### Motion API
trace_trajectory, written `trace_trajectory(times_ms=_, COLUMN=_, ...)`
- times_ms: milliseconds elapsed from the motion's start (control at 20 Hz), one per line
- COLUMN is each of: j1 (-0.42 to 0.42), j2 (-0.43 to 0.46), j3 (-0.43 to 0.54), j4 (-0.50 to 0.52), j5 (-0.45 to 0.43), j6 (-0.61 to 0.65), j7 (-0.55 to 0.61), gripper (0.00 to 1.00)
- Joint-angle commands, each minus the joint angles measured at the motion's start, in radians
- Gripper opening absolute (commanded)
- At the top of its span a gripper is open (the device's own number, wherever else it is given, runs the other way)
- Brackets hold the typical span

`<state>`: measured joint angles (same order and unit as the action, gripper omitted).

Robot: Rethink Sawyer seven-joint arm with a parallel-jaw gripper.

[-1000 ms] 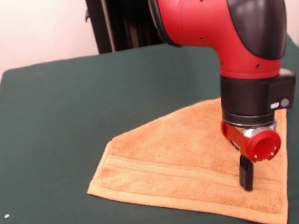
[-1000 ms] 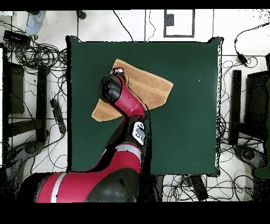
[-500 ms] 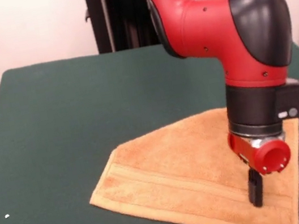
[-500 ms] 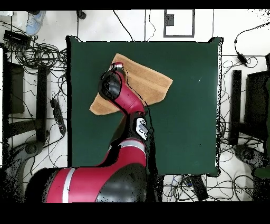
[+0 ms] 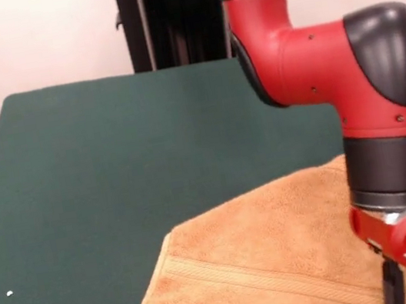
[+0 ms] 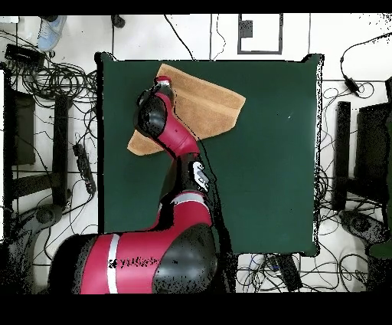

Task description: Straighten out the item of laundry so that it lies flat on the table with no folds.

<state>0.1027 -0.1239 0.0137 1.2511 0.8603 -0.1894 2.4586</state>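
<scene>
The item of laundry (image 5: 274, 249), an orange-tan towel with a ribbed band along its near edge, lies on the green table (image 5: 109, 152) at the near right of the front view. It runs off the picture's bottom edge. Its far left corner looks cut off on a slant, as if folded under. My gripper (image 5: 393, 288) points down at a slant at the towel's near right part, its black fingers together on the cloth. In the overhead view the towel (image 6: 210, 103) sits by the table's (image 6: 268, 176) top left corner, and the arm hides the gripper.
A black column (image 5: 165, 18) stands behind the table's far edge. A small white speck (image 5: 9, 293) lies on the green table at the near left. Cables and equipment (image 6: 46, 92) crowd the floor around the table.
The arm has moved towards the near right of the front view, and the towel has slid along with the gripper, closer to the table's edge and corner.
</scene>
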Motion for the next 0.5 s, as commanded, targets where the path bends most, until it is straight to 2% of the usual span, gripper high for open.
trace_trajectory(times_ms=50, j1=0.020, j2=0.098, j3=0.247, j4=-0.044, j5=-0.009, j6=0.001, j7=0.236, gripper=0.00)
trace_trajectory(times_ms=300, j1=0.030, j2=0.100, j3=0.253, j4=-0.055, j5=0.015, j6=-0.008, j7=0.224, gripper=0.00)
trace_trajectory(times_ms=500, j1=0.018, j2=0.121, j3=0.286, j4=-0.081, j5=-0.015, j6=-0.035, j7=0.236, gripper=0.00)
